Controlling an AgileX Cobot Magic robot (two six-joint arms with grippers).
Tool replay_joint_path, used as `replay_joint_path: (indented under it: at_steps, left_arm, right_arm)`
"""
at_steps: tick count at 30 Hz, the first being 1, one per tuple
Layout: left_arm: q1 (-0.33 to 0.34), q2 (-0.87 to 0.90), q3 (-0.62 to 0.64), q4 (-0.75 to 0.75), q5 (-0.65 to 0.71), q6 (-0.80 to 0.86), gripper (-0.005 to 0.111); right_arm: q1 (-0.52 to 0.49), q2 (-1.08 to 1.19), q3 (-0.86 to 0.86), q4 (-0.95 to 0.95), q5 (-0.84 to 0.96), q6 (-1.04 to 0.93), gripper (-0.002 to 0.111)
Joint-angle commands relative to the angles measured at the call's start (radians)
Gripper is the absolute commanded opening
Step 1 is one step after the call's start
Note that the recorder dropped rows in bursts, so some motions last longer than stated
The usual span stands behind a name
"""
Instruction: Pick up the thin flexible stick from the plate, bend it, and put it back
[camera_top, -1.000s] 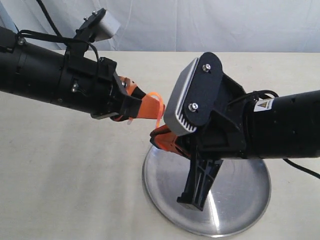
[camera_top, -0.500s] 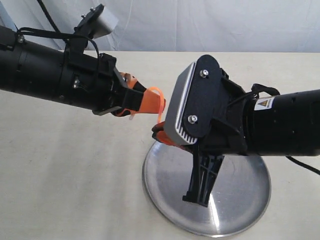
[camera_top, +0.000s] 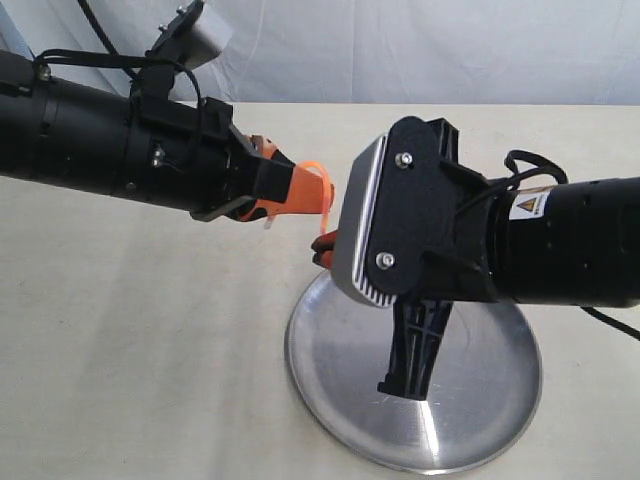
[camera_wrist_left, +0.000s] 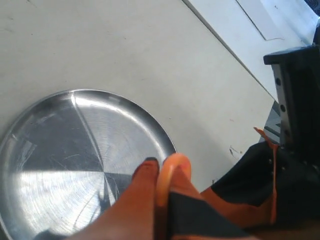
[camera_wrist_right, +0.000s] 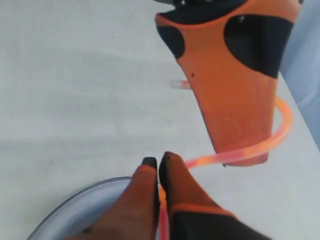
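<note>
The thin flexible stick (camera_wrist_right: 250, 151) is off the plate (camera_top: 470, 420) and held in the air between the two arms; the left gripper (camera_top: 298, 192) is closed narrow on one end, and the right gripper (camera_wrist_right: 157, 165) is pinched tight on the other, its fingertips nearly touching with the stick running between them. The stick no longer has a straight long axis; in the right wrist view it leaves the right gripper, sweeps out past the left gripper's orange finger and curls back in a round arc. The relation that matters for the coming move is how near the two grippers stand: they are close, tip facing tip, well above the plate's rim on the left arm's side. The plate lies below and beyond the right gripper, so the right arm looks better placed to lay the stick back; I judge the bend well under way but not yet released.

Against the frame a second ago, both grippers have stayed at about the same height; the right one has closed toward the left, so the gap is smaller and the arc tighter; the plate has not shifted.
</note>
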Motion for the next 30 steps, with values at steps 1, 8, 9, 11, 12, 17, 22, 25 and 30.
replay_joint_path:
  at_steps: [1,8,9,11,12,17,22,25,30]
  left_arm:
    - [-0.011,0.01,-0.016,-0.123,0.041,-0.008,0.0]
    - [-0.011,0.044,-0.016,-0.179,0.076,0.023,0.0]
    - [-0.011,0.048,-0.016,-0.184,0.08,0.027,0.0]
    - [-0.011,0.054,-0.016,-0.186,0.084,0.037,0.0]
    - [-0.011,0.059,-0.016,-0.188,0.092,0.041,0.0]
    - [-0.011,0.066,-0.016,-0.202,0.101,0.049,0.0]
    - [-0.013,0.066,-0.016,-0.202,0.103,0.048,0.0]
    - [-0.013,0.066,-0.016,-0.202,0.112,0.048,0.0]
    - [-0.013,0.066,-0.016,-0.205,0.119,0.048,0.0]
  right_arm:
    - [0.011,0.014,0.012,-0.024,0.052,-0.03,-0.001]
    - [0.011,0.014,0.012,-0.024,0.049,-0.03,-0.001]
    - [0.011,0.014,0.012,-0.024,0.049,-0.03,-0.001]
    - [0.011,0.014,0.012,-0.024,0.048,-0.03,-0.001]
    - [0.011,0.014,0.012,-0.024,0.048,-0.03,-0.001]
    - [0.011,0.014,0.012,-0.01,0.043,-0.03,-0.001]
    - [0.011,0.014,0.012,-0.009,0.017,-0.03,-0.001]
    - [0.011,0.014,0.012,-0.009,0.016,-0.03,-0.001]
    - [0.011,0.032,0.012,-0.009,-0.002,-0.03,-0.001]
